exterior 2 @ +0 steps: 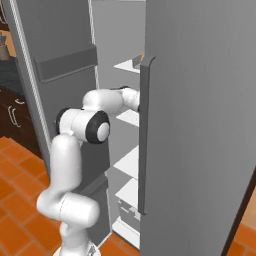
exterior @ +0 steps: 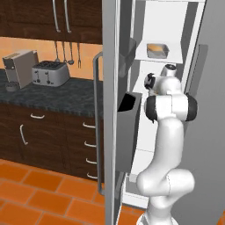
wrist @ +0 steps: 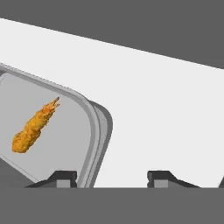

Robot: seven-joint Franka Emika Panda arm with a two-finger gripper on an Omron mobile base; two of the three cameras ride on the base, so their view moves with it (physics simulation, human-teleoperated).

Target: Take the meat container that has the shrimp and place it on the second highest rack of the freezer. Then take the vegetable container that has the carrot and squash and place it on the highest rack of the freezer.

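Left of the open end effector, the meat container lies flat.

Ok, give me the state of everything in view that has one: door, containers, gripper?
freezer door: swung open, white shelves exposed.
shrimp container: resting on a white shelf, lidless, one shrimp inside.
gripper: open, one fingertip over the container's rim, the other over bare shelf; nothing held.
container on the upper shelf: sitting flat, orange contents, too small to identify.
toaster: on the counter, slots empty.
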